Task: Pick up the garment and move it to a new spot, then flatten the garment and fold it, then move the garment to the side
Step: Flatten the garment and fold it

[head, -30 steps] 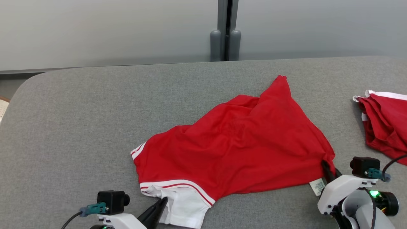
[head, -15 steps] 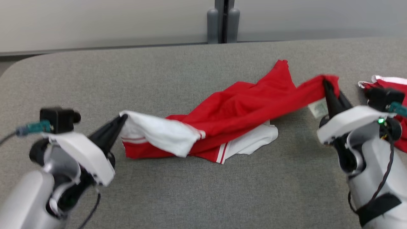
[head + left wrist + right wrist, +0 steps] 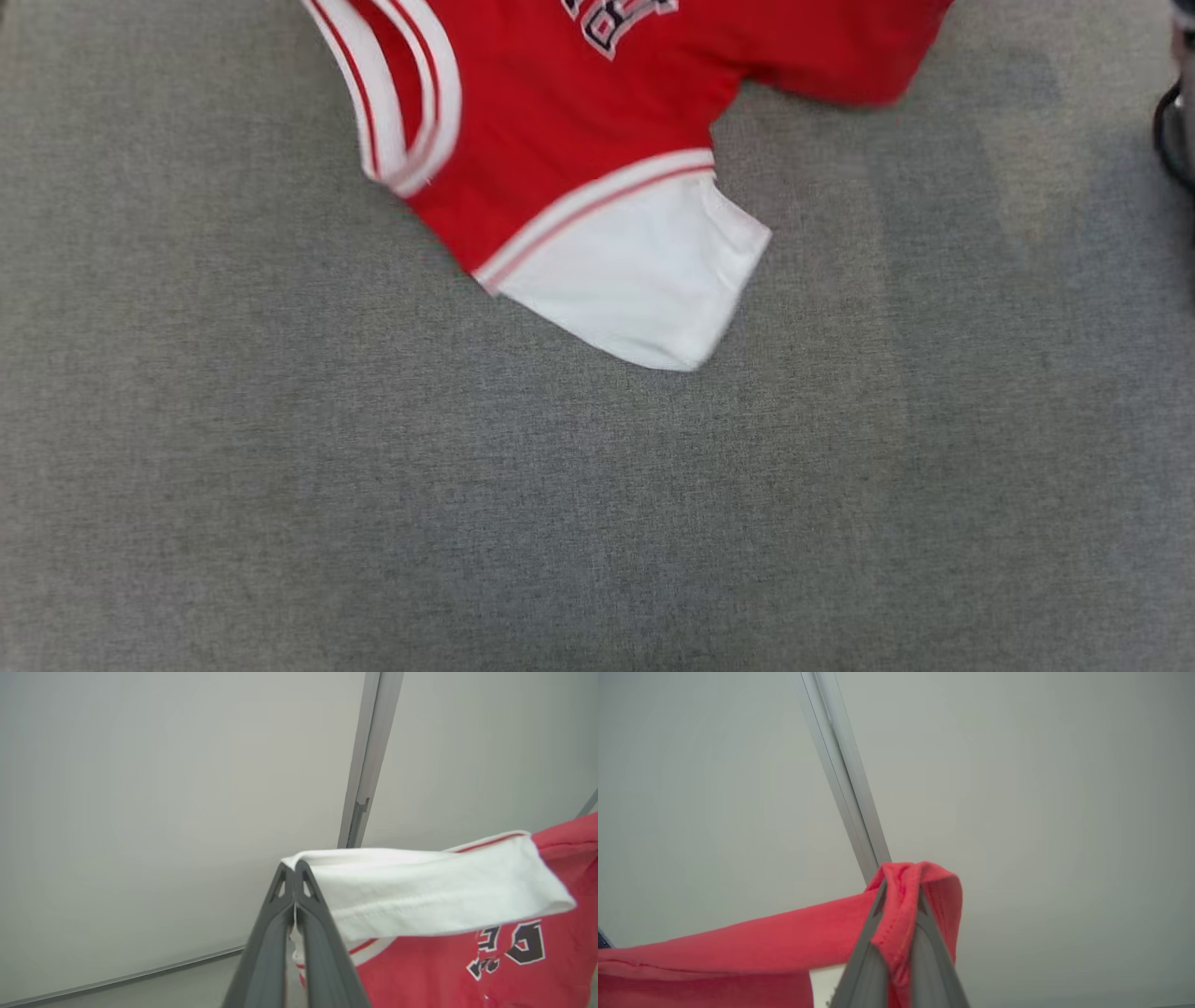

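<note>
Red jersey [image 3: 560, 112] held up in the air, hanging at top of head view above grey fabric surface [image 3: 373, 523]. White sleeve [image 3: 644, 280] dangles lowest, soft shadow on surface off to one side. Dark lettering [image 3: 611, 23] on chest partly visible.

Left gripper [image 3: 293, 869]: fingers pressed together, pinching edge of other white sleeve [image 3: 434, 891].

Right gripper [image 3: 900, 891]: fingers clamped on bunched red hem [image 3: 901, 914], cloth running off taut toward left of that view.

Pale wall [image 3: 140, 788] behind both.
</note>
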`<state>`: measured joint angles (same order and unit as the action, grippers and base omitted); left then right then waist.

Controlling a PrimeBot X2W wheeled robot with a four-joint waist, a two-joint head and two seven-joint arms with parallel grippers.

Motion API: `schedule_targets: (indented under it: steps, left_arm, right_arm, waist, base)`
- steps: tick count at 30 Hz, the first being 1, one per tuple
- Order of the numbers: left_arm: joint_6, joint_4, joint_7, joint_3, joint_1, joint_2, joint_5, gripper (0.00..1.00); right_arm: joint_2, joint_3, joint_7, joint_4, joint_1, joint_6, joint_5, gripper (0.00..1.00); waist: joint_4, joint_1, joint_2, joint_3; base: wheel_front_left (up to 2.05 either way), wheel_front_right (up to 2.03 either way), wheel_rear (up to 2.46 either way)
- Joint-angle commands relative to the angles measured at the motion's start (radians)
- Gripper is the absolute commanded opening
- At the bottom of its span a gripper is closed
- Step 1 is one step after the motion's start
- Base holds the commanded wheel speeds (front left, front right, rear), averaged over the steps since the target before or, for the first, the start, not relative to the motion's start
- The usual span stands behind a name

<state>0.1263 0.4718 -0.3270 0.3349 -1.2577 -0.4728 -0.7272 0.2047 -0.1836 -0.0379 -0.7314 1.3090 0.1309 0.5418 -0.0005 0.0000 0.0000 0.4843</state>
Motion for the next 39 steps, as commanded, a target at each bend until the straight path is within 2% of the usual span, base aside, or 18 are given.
schedule_targets:
  steps: [1,6,10,18,23,30,34,39]
  left_arm:
    - [0.003,0.053,0.032,-0.01,-0.089,0.004,0.007,0.0]
    - [0.003,0.204,0.121,-0.012,-0.305,0.027,0.023,0.0]
    - [0.003,0.295,0.164,0.012,-0.415,0.038,0.02,0.0]
    - [0.004,0.37,0.175,0.085,-0.468,0.053,-0.035,0.0]
    - [0.004,0.371,0.134,0.175,-0.381,0.042,-0.093,0.0]
    - [0.004,0.308,0.041,0.307,-0.149,-0.023,-0.225,0.0]
    - [0.004,0.251,-0.065,0.374,0.014,-0.078,-0.315,0.0]
    - [0.004,0.145,-0.207,0.428,0.205,-0.157,-0.424,0.0]
  right_arm:
    - [0.007,-0.007,-0.03,-0.031,0.077,0.0,0.006,0.0]
    - [0.012,-0.035,-0.081,-0.115,0.25,0.0,0.028,0.0]
    - [0.02,-0.059,-0.105,-0.178,0.329,0.0,0.046,0.0]
    - [0.033,-0.13,-0.112,-0.25,0.35,0.0,0.081,0.0]
    - [0.038,-0.223,-0.093,-0.277,0.26,0.0,0.105,0.0]
    - [0.07,-0.4,-0.035,-0.247,0.033,0.0,0.165,0.0]
    - [0.108,-0.528,0.062,-0.194,-0.103,0.0,0.219,0.0]
    - [0.198,-0.684,0.238,-0.086,-0.251,0.0,0.314,0.0]
  waist:
    - [-0.017,0.0,0.0,0.058]
    - [-0.028,0.0,0.0,0.067]
    - [-0.035,0.0,0.0,0.06]
    - [-0.035,0.0,0.0,0.058]
    - [-0.023,0.0,0.0,0.052]
    - [-0.01,0.0,0.0,-0.047]
    - [-0.013,0.0,0.0,-0.151]
    - [-0.01,0.0,0.0,-0.287]
  base:
    - [0.0,0.0,0.0]
    - [0.0,0.0,0.0]
    - [0.0,0.0,0.0]
    - [0.0,0.0,0.0]
    - [0.0,0.0,0.0]
    - [0.0,0.0,0.0]
    - [0.0,0.0,0.0]
    - [0.0,0.0,0.0]
